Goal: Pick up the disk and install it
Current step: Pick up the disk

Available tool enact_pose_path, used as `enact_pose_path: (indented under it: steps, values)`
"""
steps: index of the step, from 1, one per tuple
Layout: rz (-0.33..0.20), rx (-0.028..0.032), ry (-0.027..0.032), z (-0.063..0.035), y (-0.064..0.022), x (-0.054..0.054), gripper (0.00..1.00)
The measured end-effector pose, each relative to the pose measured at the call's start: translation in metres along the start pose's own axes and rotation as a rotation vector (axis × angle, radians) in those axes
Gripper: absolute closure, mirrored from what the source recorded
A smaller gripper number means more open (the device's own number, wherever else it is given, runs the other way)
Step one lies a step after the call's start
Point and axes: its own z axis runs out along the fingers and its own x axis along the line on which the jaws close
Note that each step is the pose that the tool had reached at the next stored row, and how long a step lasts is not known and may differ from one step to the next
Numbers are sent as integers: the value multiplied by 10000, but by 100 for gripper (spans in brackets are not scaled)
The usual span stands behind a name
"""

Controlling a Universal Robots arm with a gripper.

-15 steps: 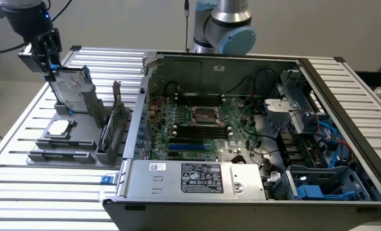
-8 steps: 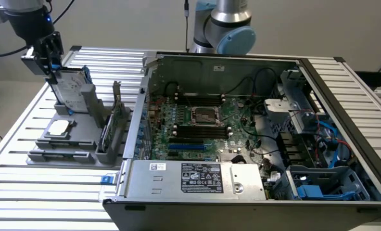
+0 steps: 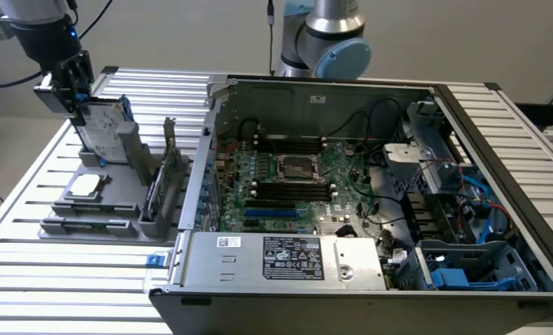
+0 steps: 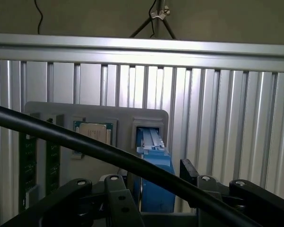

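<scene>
The disk (image 3: 104, 127) stands on edge in a grey holder (image 3: 100, 209) on the slatted table at the exterior view's left, its silver face and white label toward the exterior camera. My gripper (image 3: 75, 98) hangs right over the disk's top corner. In the wrist view the disk's blue carrier frame (image 4: 154, 161) runs between the black fingers (image 4: 111, 189) of my gripper (image 4: 154, 191), which is open and straddles the edge with a little room on each side. The disk still rests in its slot.
The open computer case (image 3: 500, 139) fills the middle and right, with a motherboard (image 3: 295, 174), a grey power supply box (image 3: 286, 258) and a bay with blue parts (image 3: 463, 272). The holder also carries a small square chip (image 3: 87, 183) (image 4: 94, 133) and upright green cards (image 3: 170, 174). A black cable (image 4: 85, 142) crosses the wrist view.
</scene>
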Motion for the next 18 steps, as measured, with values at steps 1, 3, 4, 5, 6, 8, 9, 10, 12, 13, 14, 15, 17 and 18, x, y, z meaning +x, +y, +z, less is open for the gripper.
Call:
enact_pose_path:
  steps: [1,3,4,5,6,8,9,10,12,13,14,15,17,18]
  values:
    - [0,-1,0,0,0,0,46]
    - [0,3,-1,3,0,0,46]
    - [0,3,-1,4,0,0,46]
    - [0,2,-1,4,1,-1,46]
    - [0,4,-1,5,1,-1,46]
    - [0,5,-2,6,3,-1,46]
    - [0,4,-2,5,7,-1,46]
    - [0,3,-1,5,9,-1,46]
    - [0,3,-2,5,14,-1,46]
    - [-1,3,-2,5,15,-1,46]
    - [0,4,-2,5,15,-1,46]
    - [0,3,-1,5,16,-1,46]
    - [0,3,-1,5,16,-1,46]
    - [0,3,-1,5,17,-1,46]
